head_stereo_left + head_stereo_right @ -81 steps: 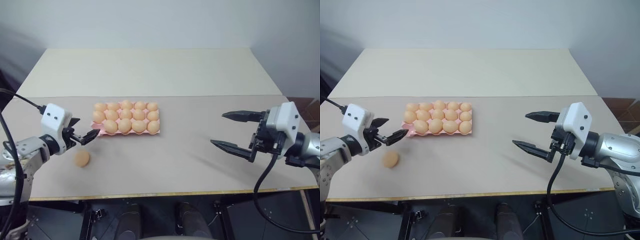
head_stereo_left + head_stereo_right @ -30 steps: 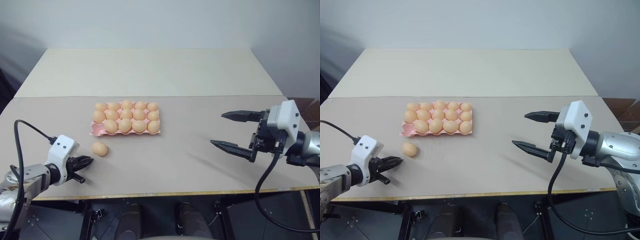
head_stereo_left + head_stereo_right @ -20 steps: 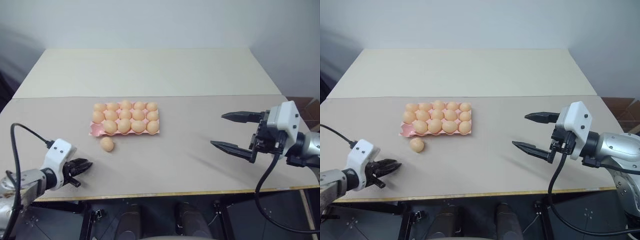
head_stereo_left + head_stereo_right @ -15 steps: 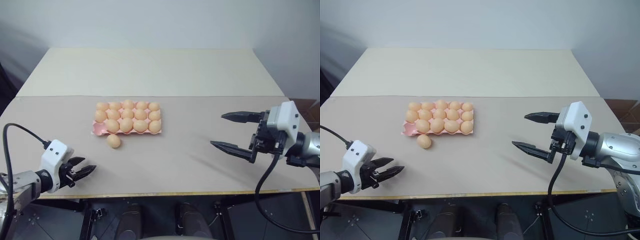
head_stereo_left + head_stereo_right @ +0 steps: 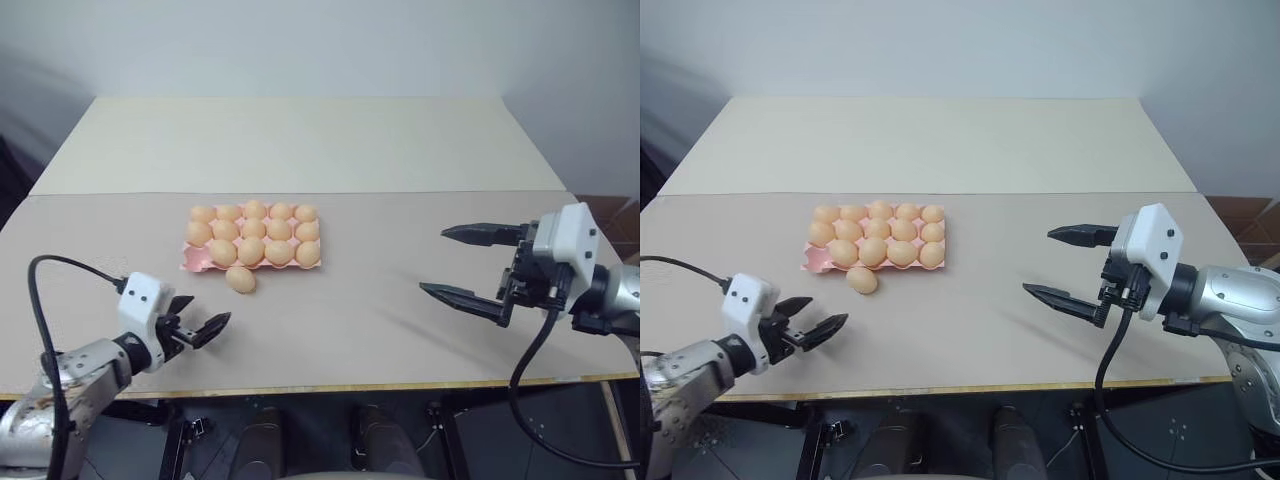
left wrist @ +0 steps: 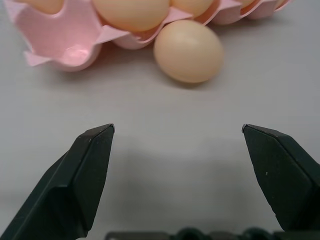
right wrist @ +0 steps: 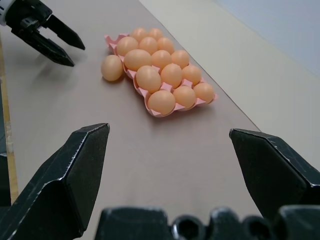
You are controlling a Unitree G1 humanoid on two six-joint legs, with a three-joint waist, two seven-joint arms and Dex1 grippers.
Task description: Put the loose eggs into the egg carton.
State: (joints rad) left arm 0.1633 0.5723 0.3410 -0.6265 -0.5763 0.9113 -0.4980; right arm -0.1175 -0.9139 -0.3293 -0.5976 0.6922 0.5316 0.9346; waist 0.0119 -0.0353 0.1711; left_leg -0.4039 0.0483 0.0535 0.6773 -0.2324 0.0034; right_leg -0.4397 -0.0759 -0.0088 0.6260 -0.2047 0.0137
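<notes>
I see one loose egg (image 5: 240, 280) lying on the table (image 5: 350, 320), touching the near edge of the pink egg carton (image 5: 197, 262), whose near left corner cup is empty. My left gripper (image 5: 200, 327) sits low near the front edge, fingers spread, holding nothing. My right gripper (image 5: 460, 263) hovers well apart, wide open and empty.

Light was soft, even, from overhead; no glare. Table (image 5: 360, 150) evenly bright, wall beyond darker toward left corner. Faint diffuse shadows lay under right gripper (image 5: 468, 262) and beside loose egg (image 6: 188, 50). Left wrist view slightly soft at close range.
</notes>
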